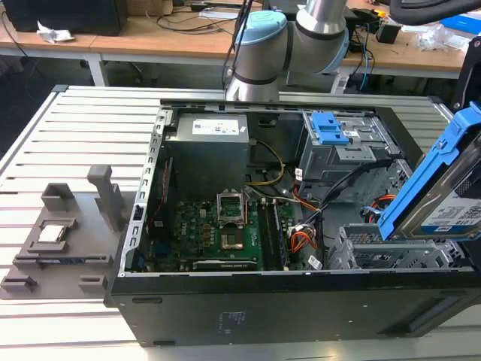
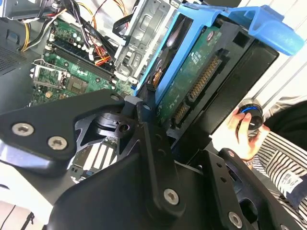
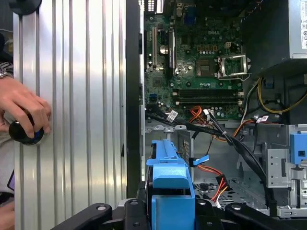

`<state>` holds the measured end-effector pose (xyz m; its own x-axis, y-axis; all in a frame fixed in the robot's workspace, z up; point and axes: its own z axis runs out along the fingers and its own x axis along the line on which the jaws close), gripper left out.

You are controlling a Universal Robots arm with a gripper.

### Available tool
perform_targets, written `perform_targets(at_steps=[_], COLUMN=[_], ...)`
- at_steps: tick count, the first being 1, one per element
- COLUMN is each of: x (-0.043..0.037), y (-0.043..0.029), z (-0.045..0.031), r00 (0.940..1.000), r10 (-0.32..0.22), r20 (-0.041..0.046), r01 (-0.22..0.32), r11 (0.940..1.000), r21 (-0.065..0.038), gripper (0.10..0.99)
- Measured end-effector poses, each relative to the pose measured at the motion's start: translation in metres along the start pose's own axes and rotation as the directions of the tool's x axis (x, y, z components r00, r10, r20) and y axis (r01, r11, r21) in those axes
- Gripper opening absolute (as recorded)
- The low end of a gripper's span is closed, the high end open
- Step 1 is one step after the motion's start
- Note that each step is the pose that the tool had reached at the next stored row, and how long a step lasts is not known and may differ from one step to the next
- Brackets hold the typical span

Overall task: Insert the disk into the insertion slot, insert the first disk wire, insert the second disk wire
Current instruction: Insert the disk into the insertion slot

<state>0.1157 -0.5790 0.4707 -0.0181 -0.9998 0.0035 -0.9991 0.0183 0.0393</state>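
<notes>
In the exterior view the disk (image 1: pixel 440 192) hangs tilted at the exterior view's right edge. It is over the insertion slot (image 1: pixel 376 252), a silver perforated cage in the near right corner of the open computer case (image 1: pixel 263 308), and not yet inside it. That view shows the disk's silver top and white label, framed by a bright blue carrier. The second wrist view shows the disk (image 2: pixel 192 72) from beneath: a green circuit board with a row of connector contacts along one edge. In the first wrist view the gripper (image 3: pixel 170 206) has its black jaws drawn in against either side of the blue carrier, holding the disk edge-on. Both wrist views catch a person's hand (image 3: pixel 24 108) on a black round knob (image 3: pixel 24 132) beside the case. The exterior view takes in the arm (image 1: pixel 289 37) beyond the case, the motherboard (image 1: pixel 218 226) inside it, and a grey fixture (image 1: pixel 64 237) on the ribbed table (image 1: pixel 90 120) at the exterior view's left.
</notes>
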Motion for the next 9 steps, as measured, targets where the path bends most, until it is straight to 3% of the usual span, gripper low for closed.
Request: perform_targets(at_steps=[9], x=[0.0000], y=[-0.0005], z=[0.0121], r00=[1.0000], r10=[0.000], r20=[0.0000], r01=[0.000], r11=[1.0000], r21=[0.000], gripper=[0.369])
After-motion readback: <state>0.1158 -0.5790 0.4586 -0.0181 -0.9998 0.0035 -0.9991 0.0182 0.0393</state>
